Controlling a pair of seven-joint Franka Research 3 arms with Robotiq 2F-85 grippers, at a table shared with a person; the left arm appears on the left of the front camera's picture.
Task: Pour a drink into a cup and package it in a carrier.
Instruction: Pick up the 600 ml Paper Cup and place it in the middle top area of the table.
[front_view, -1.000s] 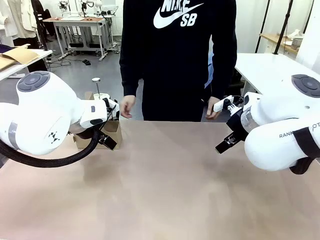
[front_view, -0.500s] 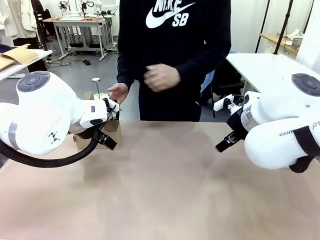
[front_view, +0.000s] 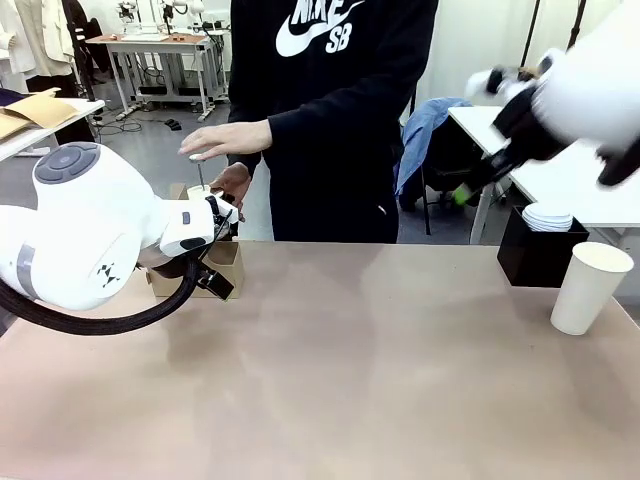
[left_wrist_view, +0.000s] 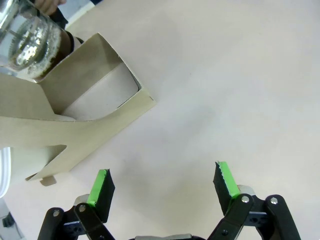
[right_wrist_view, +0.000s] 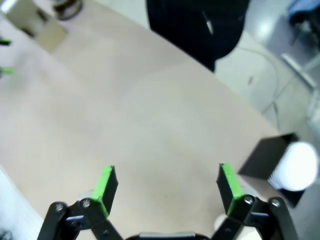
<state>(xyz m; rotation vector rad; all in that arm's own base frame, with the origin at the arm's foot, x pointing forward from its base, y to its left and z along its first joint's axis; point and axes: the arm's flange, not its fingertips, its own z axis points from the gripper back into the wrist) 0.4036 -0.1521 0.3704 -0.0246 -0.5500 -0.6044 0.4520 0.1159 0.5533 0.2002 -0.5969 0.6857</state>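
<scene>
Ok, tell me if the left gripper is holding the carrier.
No: the left gripper stands open over the bare table, with the carrier lying off to one side, clear of its jaws.

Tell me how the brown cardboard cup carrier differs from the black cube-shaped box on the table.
The brown cardboard carrier sits at the robot's left; the black cube-shaped box sits at its right, beside a white paper cup. The box holds a stack of white round pieces; the carrier pocket in the left wrist view looks empty. Both are open-topped and stand near the table's far edge.
</scene>
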